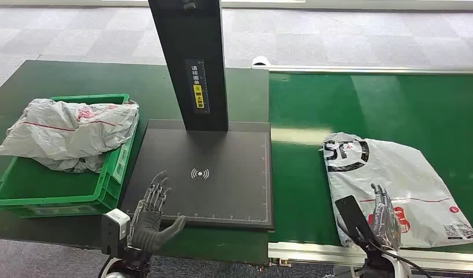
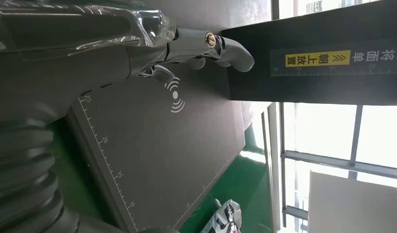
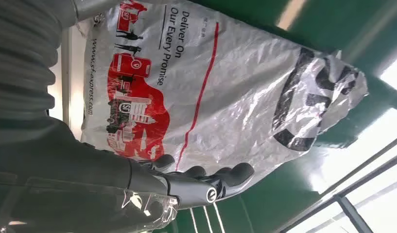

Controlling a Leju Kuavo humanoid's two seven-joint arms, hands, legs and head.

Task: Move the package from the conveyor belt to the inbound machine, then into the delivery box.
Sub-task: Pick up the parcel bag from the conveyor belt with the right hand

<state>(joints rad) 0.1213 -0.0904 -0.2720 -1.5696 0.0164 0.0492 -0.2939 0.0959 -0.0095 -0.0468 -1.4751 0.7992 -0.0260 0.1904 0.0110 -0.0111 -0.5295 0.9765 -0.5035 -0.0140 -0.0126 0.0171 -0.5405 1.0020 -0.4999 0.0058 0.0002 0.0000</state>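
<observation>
The package (image 1: 390, 185) is lying flat on the green conveyor belt (image 1: 396, 104). The right hand (image 1: 384, 213) is hovering over its near edge with fingers apart, holding nothing. The left hand (image 1: 154, 217) is hanging empty, fingers spread, at the near edge of the inbound machine (image 1: 222, 179).

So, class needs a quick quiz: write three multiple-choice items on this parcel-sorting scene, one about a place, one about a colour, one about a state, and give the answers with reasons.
1. Where does the flat white package lie?
A. on the conveyor belt
B. on the scanner plate
C. in the crate

2. What colour is the crate holding the crumpled bag?
A. blue
B. green
C. red

3. What is the left hand doing?
A. gripping a bag
B. pressing the post
C. holding nothing, fingers apart

Answers:
1 A, it rests on the green conveyor belt under the right hand.
2 B, its walls are green.
3 C, it hovers open at the near edge of the dark scanner plate.
</observation>
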